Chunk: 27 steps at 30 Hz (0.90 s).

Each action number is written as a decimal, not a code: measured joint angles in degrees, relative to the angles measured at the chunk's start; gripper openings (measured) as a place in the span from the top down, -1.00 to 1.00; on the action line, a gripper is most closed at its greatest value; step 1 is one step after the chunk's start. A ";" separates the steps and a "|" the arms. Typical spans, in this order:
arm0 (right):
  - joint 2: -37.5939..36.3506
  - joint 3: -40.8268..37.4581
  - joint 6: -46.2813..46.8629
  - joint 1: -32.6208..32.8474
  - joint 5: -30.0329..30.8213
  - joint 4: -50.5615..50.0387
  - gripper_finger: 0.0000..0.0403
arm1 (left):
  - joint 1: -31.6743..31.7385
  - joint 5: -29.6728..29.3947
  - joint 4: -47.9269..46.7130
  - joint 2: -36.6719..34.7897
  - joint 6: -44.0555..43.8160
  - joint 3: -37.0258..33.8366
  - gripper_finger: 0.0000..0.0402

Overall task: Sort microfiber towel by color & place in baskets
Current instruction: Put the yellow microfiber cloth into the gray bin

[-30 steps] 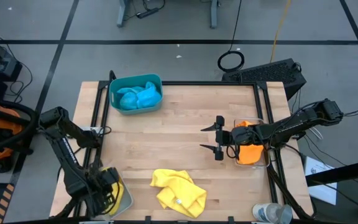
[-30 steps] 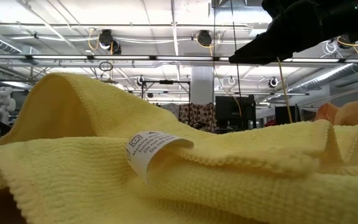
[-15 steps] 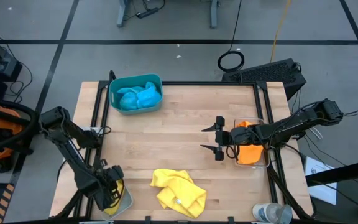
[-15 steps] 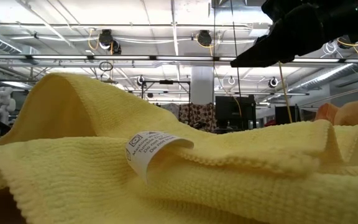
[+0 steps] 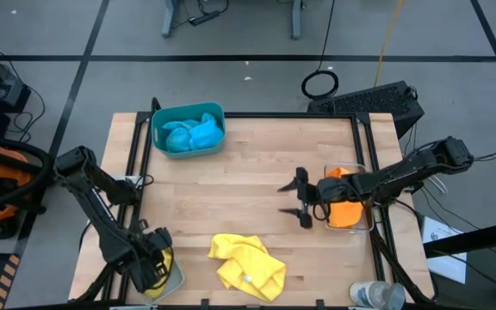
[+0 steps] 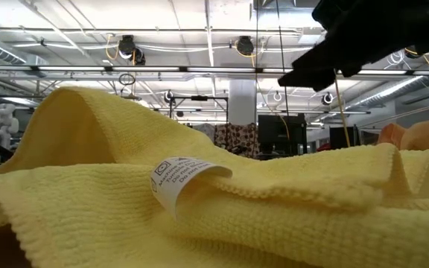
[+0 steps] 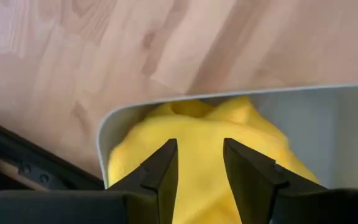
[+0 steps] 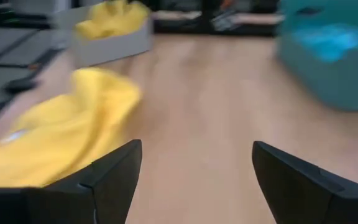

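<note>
One yellow towel (image 5: 248, 265) lies crumpled on the table near its near edge and fills the low view (image 6: 199, 223). A second yellow towel (image 7: 197, 121) sits in the pale grey basket (image 5: 177, 277) at the near left corner. My left gripper (image 7: 201, 152) hovers over it, open, fingers apart above the cloth. Blue towels (image 5: 192, 133) lie in the teal basket (image 5: 158, 116) at the far edge. Orange towels (image 5: 344, 207) fill the clear basket (image 5: 364, 226) at the right. My right gripper (image 5: 298, 198) hangs open over the table, just left of the clear basket.
A clear plastic bottle (image 5: 373, 295) lies at the near right corner. Dark rails frame the table's left, right and far sides. Bare wood stretches between the teal basket and the loose yellow towel. In the right wrist view the grey basket (image 8: 110, 34) and the teal basket (image 8: 334, 68) show.
My left arm has shifted over the grey basket, with its gripper staying above the yellow towel there. My right gripper has turned a little and dipped toward the table's near edge, still open. No towel has moved.
</note>
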 joint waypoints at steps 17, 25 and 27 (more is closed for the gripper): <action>26.43 13.74 -1.38 10.33 -9.10 4.64 -0.48 | 3.84 -25.91 -0.78 0.00 16.42 6.80 0.33; 38.02 29.46 -7.20 7.65 -17.08 -5.66 -0.49 | 6.55 -29.75 -0.66 0.02 19.78 6.48 0.33; 41.06 32.31 -9.73 7.26 -16.94 -7.55 -0.47 | 6.55 -30.28 -0.45 0.02 19.77 6.48 0.33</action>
